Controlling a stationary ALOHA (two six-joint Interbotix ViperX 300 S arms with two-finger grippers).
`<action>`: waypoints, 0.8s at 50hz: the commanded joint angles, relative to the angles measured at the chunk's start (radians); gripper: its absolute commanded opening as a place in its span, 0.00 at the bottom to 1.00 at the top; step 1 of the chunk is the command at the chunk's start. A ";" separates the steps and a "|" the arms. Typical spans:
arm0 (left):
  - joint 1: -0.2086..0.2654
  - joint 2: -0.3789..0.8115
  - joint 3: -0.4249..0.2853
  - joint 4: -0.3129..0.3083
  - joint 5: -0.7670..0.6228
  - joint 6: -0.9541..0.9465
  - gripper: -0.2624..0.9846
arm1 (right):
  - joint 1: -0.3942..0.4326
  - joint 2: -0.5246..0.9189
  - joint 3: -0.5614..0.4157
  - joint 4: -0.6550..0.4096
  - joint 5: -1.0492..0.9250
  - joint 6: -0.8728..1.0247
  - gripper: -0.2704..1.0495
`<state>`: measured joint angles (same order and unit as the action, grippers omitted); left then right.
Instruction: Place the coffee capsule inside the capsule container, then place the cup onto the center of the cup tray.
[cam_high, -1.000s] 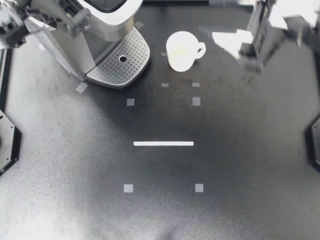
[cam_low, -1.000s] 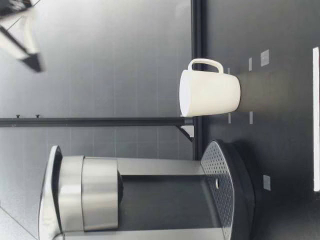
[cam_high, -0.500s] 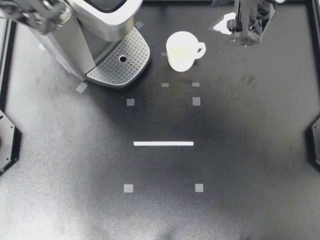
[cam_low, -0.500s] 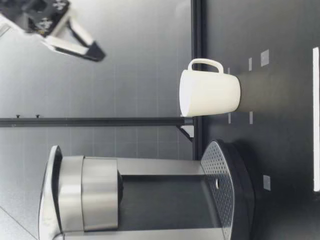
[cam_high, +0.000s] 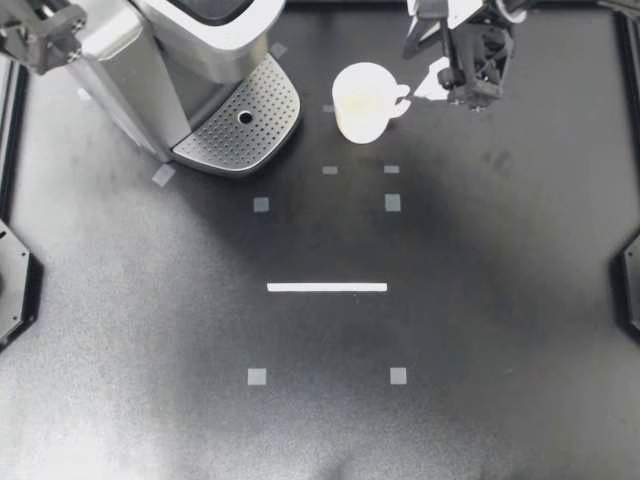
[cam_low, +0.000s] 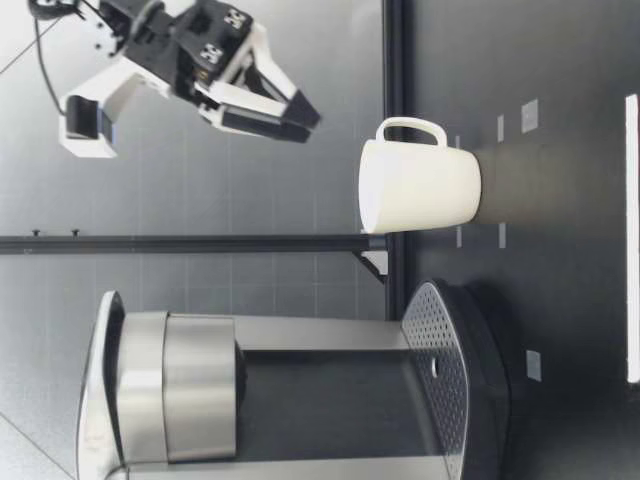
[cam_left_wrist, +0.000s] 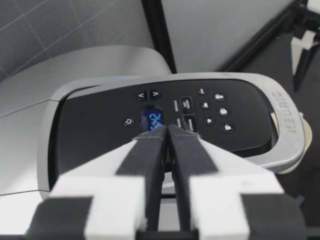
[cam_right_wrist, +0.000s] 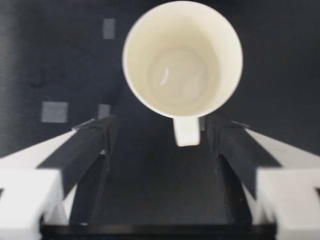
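The cup stands upright on the black table, off the coffee machine and just beside its cup tray without touching it. It is white and empty, its handle turned away from the machine. In the low view the cup rests on the table beside the machine, and its rim comes up about level with the gap under the machine's brew head.

The cup tray is a perforated metal plate at the machine's foot with nothing standing on it; the low view shows the tray bare as well.

The robot's right gripper hangs on the far side of the cup from the machine, near the handle. In the low view it is above the cup's rim, tilted down toward it and not touching. Its wrist view shows the fingers spread wide apart and empty, with the cup ahead of them and the handle pointing back into the gap.

The left gripper is at the machine's far side from the cup. From its wrist camera its fingers are pressed together with nothing between them, poised over the machine's dark control panel, near its lit blue display. Whether the tips touch the panel cannot be told.

A white strip lies on the table well apart from the machine.
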<state>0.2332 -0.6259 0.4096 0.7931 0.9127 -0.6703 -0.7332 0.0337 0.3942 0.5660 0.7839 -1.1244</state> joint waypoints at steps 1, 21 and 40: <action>-0.002 -0.006 -0.009 0.003 -0.003 0.002 0.34 | -0.008 -0.006 -0.006 -0.008 -0.031 -0.002 0.71; -0.003 -0.008 0.003 0.005 -0.006 0.002 0.34 | -0.008 0.040 0.008 -0.028 -0.067 -0.002 0.71; -0.002 -0.009 0.011 0.009 -0.011 0.002 0.34 | -0.008 0.095 0.009 -0.028 -0.078 0.000 0.71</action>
<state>0.2332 -0.6274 0.4326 0.7946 0.9112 -0.6703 -0.7332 0.1381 0.4126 0.5354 0.7133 -1.1244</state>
